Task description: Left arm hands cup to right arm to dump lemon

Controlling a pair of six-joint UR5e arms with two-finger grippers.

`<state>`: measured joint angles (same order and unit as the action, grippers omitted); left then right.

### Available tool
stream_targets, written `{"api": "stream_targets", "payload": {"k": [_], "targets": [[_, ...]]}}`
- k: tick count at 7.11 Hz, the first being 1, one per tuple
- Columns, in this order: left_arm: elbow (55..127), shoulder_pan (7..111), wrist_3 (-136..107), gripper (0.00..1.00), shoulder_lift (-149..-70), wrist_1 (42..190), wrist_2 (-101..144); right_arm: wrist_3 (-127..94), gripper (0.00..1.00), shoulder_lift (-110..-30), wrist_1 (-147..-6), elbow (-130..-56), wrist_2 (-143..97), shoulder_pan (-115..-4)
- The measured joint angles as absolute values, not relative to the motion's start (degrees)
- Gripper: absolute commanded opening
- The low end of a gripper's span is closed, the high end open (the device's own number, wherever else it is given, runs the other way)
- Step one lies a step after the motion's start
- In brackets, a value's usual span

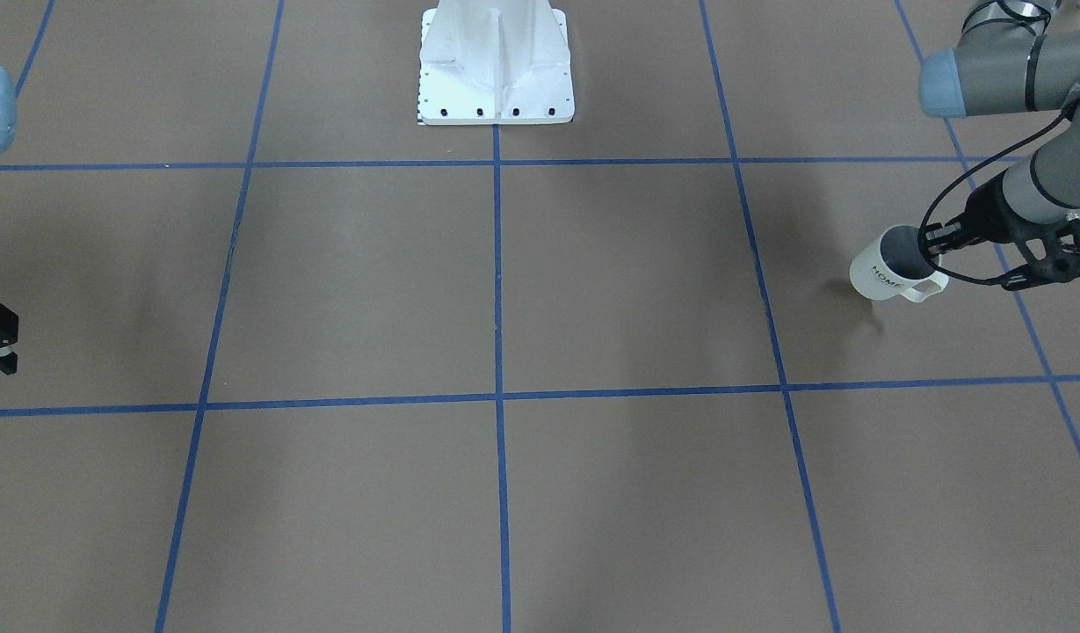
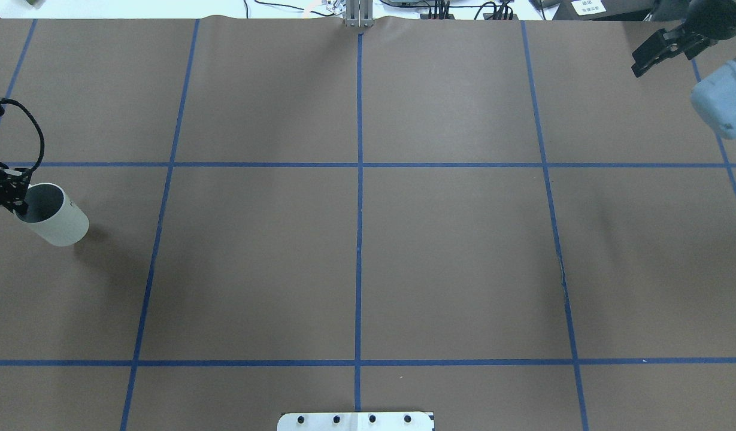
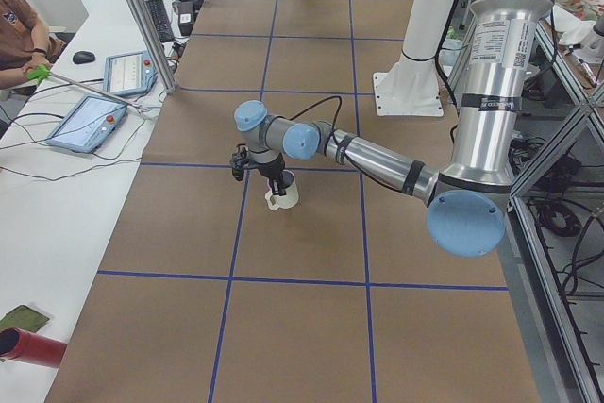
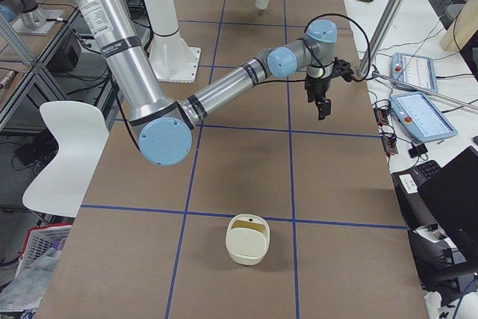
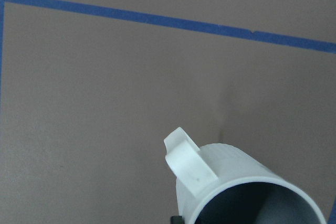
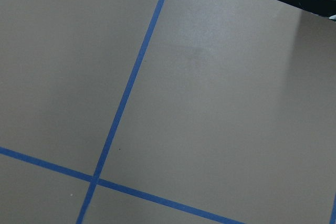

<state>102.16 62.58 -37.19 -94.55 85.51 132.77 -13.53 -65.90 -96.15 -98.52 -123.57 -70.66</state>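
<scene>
White ceramic mug [image 5: 247,187] with a squarish loop handle [image 5: 186,163] sits at the bottom of the left wrist view. Its rim is cut off by the frame and the inside is dark, so I can't tell if the lemon is in there. My left claw [image 1: 931,242] is clamped on the mug's rim by the handle. The mug is tilted over the left end of the brown blue-taped table [image 2: 451,251], shadow offset beneath it. "HOME" lettering is only partly readable. My right claw [image 2: 652,52] hangs over the far right corner, well apart from the mug. It's cropped in the front view but the fingers are open. Cream tub [image 4: 248,240] at the table's right end, contents unclear.
</scene>
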Motion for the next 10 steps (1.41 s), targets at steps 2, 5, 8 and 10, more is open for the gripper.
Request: {"api": "stream_targets", "payload": {"k": [2, 5, 8, 10], "targets": [[101.8, 62.4, -37.1, 0.0, -94.4, 85.8, 132.8, -13.5, 1.0, -65.9, -96.2, -98.5, -124.5, -70.8], [101.1, 62.3, -37.2, 0.96, -94.3, 86.0, 132.8, -13.5, 1.0, -65.8, -96.2, -98.5, -124.9, -70.8], [101.6, 62.3, -37.0, 1.0, -94.4, 86.2, 132.7, -13.5, 1.0, -65.7, -96.2, -98.5, -125.9, -71.0], [105.2, 62.8, -37.0, 1.0, -94.1, 85.9, 132.5, -13.5, 1.0, -65.9, -96.5, -98.4, -127.3, -72.0]]}}
